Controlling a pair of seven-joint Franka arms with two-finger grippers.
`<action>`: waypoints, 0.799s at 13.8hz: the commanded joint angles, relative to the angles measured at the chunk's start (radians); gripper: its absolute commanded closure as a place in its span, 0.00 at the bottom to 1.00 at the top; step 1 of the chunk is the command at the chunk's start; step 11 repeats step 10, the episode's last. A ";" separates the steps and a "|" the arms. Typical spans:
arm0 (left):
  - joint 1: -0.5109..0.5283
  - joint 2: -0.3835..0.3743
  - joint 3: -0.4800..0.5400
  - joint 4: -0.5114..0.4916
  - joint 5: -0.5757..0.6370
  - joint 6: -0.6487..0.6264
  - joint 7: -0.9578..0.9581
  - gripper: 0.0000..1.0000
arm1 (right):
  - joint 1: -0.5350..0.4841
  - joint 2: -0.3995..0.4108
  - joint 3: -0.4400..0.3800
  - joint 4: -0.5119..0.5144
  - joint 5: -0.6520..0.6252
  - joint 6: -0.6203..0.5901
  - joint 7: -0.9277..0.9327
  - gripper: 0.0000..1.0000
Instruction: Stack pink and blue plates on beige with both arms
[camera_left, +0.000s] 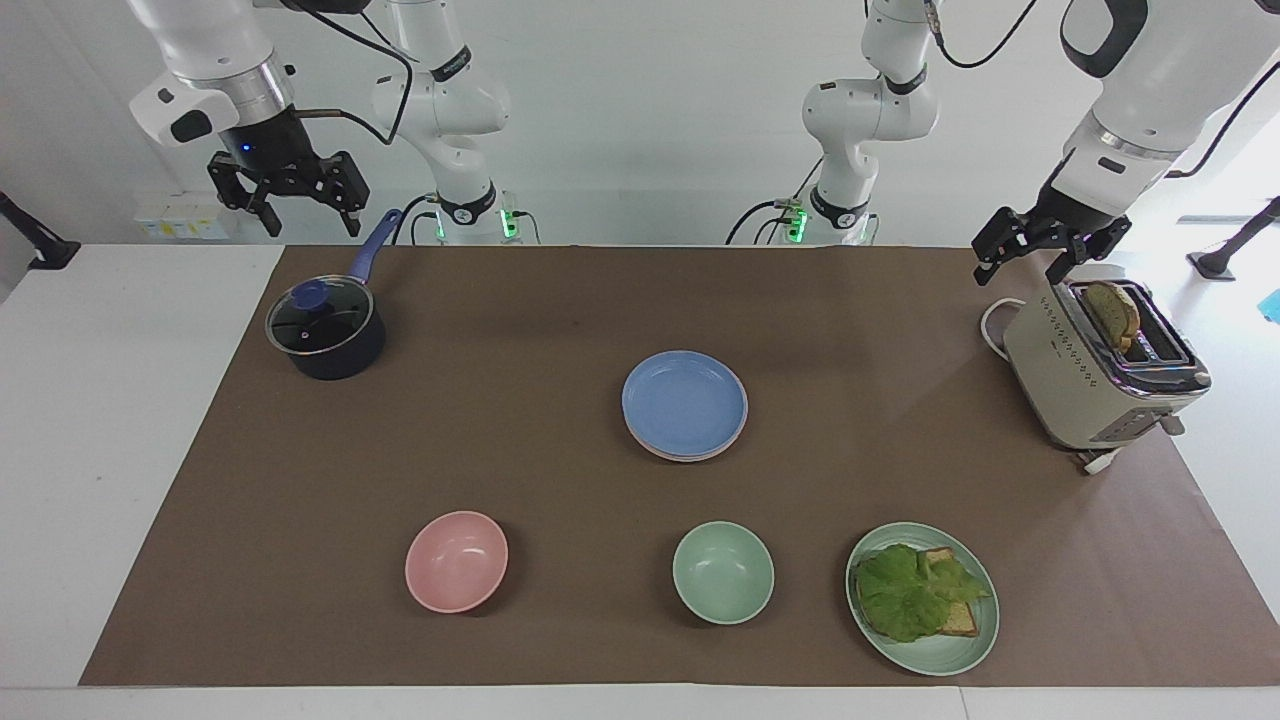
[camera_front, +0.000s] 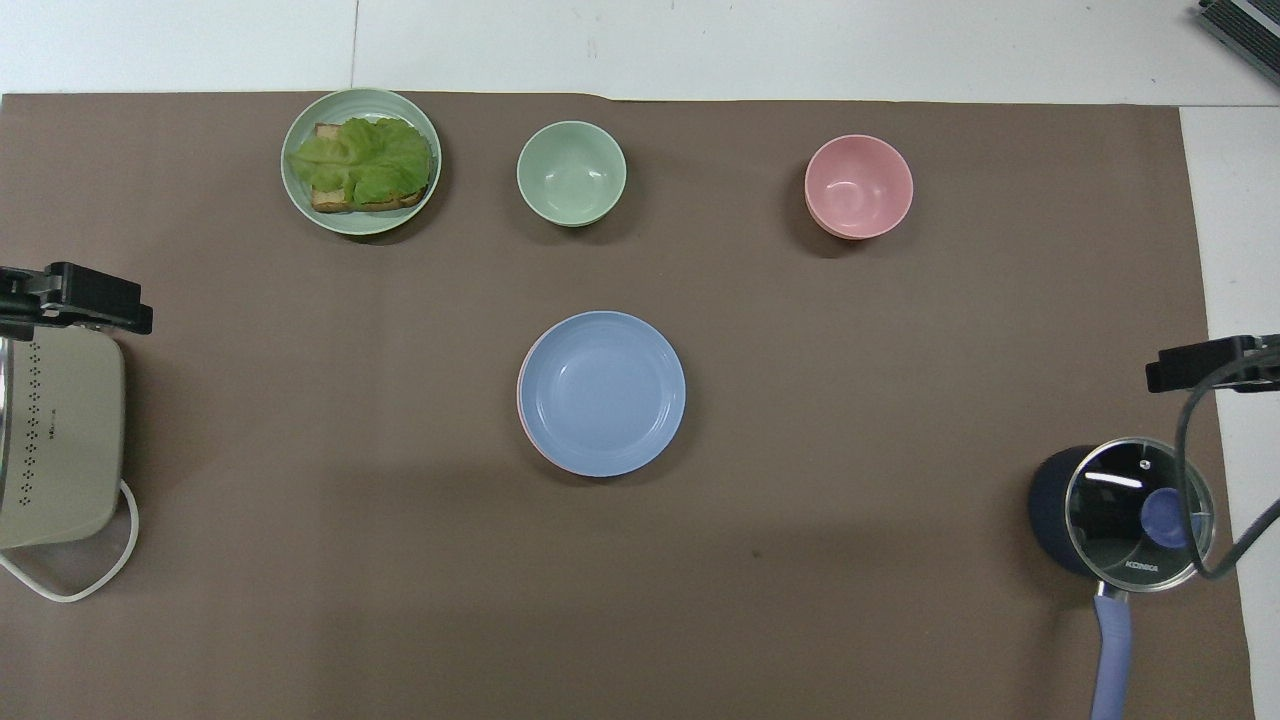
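Note:
In the middle of the brown mat stands a stack with the blue plate (camera_left: 685, 400) (camera_front: 602, 392) on top. Under it only a thin rim of the pink plate (camera_left: 683, 457) (camera_front: 521, 398) shows. The beige plate is hidden beneath them. My right gripper (camera_left: 305, 218) hangs open and holds nothing, high over the table near the saucepan's side away from its handle. Just as bare, my left gripper (camera_left: 1020, 268) is open in the air near the toaster's end away from the robots. Both are far from the stack.
A dark saucepan (camera_left: 326, 332) with a glass lid stands toward the right arm's end. A beige toaster (camera_left: 1095, 375) holding bread stands toward the left arm's end. Farthest from the robots sit a pink bowl (camera_left: 456, 560), a green bowl (camera_left: 723, 572) and a green plate (camera_left: 975, 645) with lettuce toast.

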 joint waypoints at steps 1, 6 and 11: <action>0.001 -0.010 0.001 -0.004 0.018 -0.015 0.007 0.00 | -0.008 -0.016 0.008 -0.004 0.002 -0.007 -0.022 0.00; 0.001 -0.010 0.001 -0.004 0.018 -0.015 0.007 0.00 | -0.006 -0.022 0.009 -0.013 0.002 -0.008 -0.024 0.00; 0.001 -0.010 0.001 -0.004 0.018 -0.015 0.007 0.00 | -0.006 -0.024 0.009 -0.013 0.002 -0.012 -0.024 0.00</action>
